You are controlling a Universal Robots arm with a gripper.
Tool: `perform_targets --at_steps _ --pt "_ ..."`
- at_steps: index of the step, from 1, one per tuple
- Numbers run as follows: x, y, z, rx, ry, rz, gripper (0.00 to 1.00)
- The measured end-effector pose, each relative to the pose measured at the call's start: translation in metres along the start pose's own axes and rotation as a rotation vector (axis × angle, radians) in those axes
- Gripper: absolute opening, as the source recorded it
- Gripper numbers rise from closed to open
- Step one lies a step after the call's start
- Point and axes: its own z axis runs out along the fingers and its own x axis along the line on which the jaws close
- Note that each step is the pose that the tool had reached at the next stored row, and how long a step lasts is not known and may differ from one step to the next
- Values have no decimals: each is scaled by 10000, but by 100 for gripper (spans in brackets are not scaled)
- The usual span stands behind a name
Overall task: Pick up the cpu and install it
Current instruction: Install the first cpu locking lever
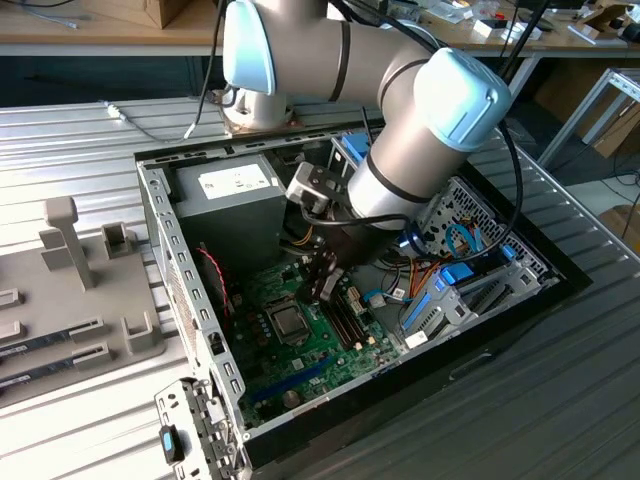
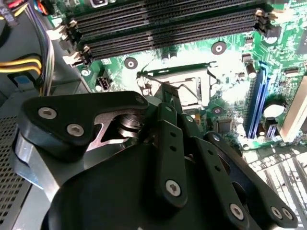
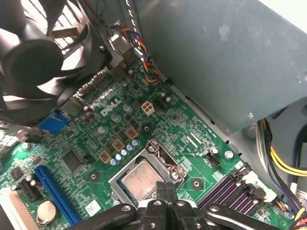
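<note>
Now, tool (image 3: 165,189): you have it just above the socket, fingers closed together, gripping nothing.
cpu (image 3: 140,178): seated flat in the motherboard (image 3: 120,129) socket, at 12 o'clock of your fingertips in the first wrist view.

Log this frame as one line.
tool: above socket | silvery-grey square cpu: seated in silver socket frame | green motherboard: inside open case
</note>
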Motion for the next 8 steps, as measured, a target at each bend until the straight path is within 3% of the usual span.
perform_targets --at_steps 2,4,7,8 --pt "-8 -11 31 4 15 4 11" --pt "-31 -51 185 75 101 30 11" --pt "-32 -58 208 259 340 -261 11" --pt "-31 -60 209 281 370 -327 11"
